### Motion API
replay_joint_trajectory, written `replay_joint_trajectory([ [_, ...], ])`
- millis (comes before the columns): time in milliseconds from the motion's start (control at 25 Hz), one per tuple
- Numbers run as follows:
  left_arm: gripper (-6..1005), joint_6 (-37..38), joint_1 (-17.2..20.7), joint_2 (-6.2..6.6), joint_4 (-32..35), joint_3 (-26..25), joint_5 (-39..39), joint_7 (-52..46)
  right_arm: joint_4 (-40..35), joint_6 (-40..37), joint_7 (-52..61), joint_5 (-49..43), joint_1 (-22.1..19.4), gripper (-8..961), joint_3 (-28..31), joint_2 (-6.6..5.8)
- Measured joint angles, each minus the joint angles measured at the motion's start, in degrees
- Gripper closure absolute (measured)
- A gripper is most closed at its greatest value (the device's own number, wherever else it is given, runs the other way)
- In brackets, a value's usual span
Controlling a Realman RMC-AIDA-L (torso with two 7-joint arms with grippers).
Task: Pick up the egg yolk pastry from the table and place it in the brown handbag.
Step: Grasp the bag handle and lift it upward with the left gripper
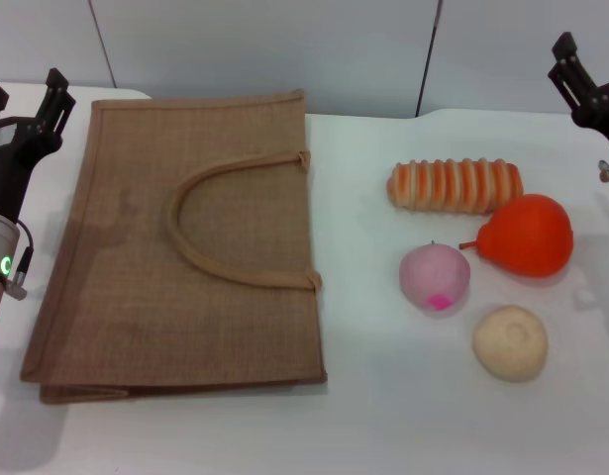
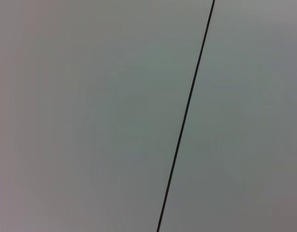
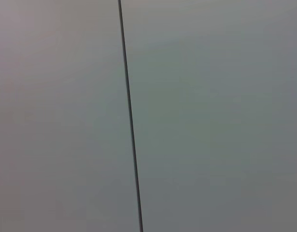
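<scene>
The egg yolk pastry (image 1: pixel 510 342), a pale cream round bun with a dimple on top, lies on the white table at the front right. The brown handbag (image 1: pixel 136 297), a large woven jute tote, lies flat on the left half of the table, its looped handle (image 1: pixel 235 223) resting on top. My left gripper (image 1: pixel 25 94) is open and empty, raised at the far left beside the bag's back corner. My right gripper (image 1: pixel 581 84) is at the far right edge, well behind the pastry. Both wrist views show only a grey wall panel with a dark seam.
A pink peach-like ball (image 1: pixel 435 277) lies just left of and behind the pastry. An orange pear-shaped toy (image 1: pixel 527 236) and a long orange-striped bread roll (image 1: pixel 455 186) lie farther back. The table's back edge meets a grey wall.
</scene>
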Motion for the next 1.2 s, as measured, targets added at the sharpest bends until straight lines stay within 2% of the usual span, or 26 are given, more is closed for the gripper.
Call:
replay_joint_trajectory([
  [1000, 155, -0.20, 0.04, 0.04, -0.25, 0.69, 1.81, -0.36, 0.11, -0.05, 0.00, -0.09, -0.55, 72, -0.09, -0.02],
  [1120, 155, -1.00, 0.33, 0.34, -0.27, 0.80, 5.00, -3.92, 0.16, -0.06, 0.00, -0.07, -0.91, 72, -0.08, -0.07],
  [1200, 155, -1.14, 0.62, 1.08, -0.07, 0.85, 6.95, -8.92, 0.17, -0.05, 0.00, -0.09, -1.00, 72, -0.09, -0.08],
])
